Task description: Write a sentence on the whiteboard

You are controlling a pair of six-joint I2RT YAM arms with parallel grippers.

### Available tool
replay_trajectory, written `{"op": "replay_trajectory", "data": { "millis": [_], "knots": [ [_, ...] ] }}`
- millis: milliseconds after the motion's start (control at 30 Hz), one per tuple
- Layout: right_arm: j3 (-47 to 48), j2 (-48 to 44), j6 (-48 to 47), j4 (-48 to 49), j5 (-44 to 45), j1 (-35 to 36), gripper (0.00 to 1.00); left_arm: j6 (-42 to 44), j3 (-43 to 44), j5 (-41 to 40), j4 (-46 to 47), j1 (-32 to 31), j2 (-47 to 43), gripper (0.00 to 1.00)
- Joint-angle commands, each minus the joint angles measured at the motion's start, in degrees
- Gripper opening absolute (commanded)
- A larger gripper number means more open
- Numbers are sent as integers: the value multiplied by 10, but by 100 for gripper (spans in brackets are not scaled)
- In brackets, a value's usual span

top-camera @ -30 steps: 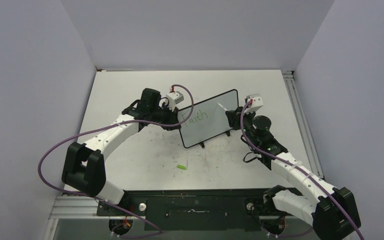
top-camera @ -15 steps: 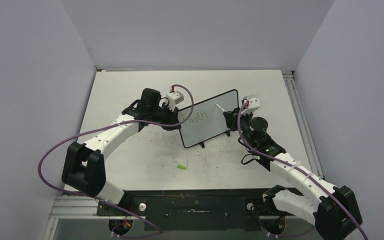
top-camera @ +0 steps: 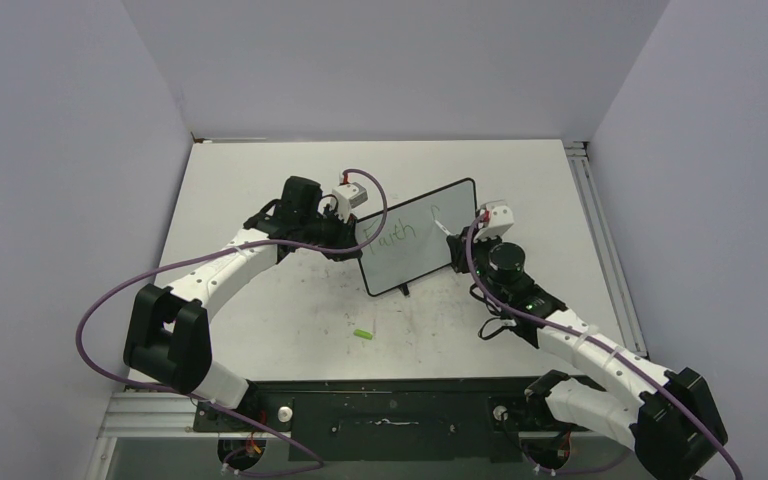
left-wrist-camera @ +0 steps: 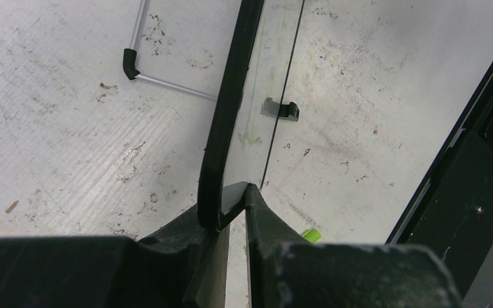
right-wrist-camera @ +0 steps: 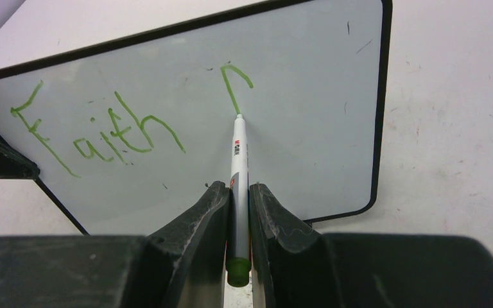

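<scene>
The whiteboard (top-camera: pixel 415 245) stands upright near the table's middle; it also shows in the right wrist view (right-wrist-camera: pixel 308 141) and edge-on in the left wrist view (left-wrist-camera: pixel 231 109). Green writing (right-wrist-camera: pixel 96 131) reads "Faith", followed by a hooked stroke (right-wrist-camera: pixel 234 80). My left gripper (top-camera: pixel 352 246) is shut on the board's left edge (left-wrist-camera: pixel 221 205). My right gripper (top-camera: pixel 457 243) is shut on a white marker with a green end (right-wrist-camera: pixel 238 186). The marker's tip touches the board at the bottom of the hooked stroke.
A green marker cap (top-camera: pixel 363 334) lies on the scuffed white table (top-camera: pixel 260 320) in front of the board; it also shows in the left wrist view (left-wrist-camera: pixel 310 235). The board's wire stand (left-wrist-camera: pixel 167 86) rests behind it. Grey walls enclose the table.
My right gripper has moved left and down along the board with the marker. A new green hooked stroke now shows right of "Faith". The left arm has not moved.
</scene>
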Motion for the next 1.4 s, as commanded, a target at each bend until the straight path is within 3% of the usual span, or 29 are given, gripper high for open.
{"op": "replay_trajectory", "data": {
  "millis": [0, 900, 1367],
  "knots": [
    [-13, -5, 10, -17, 26, 8, 5, 39, 16, -44, -12, -3, -9, 0],
    [10, -58, 16, -48, 53, 43, 5, 39, 14, -44, -11, -3, -12, 0],
    [32, -14, -7, 3, 37, 43, 5, 39, 15, -43, -11, -3, -10, 0]
  ]
}}
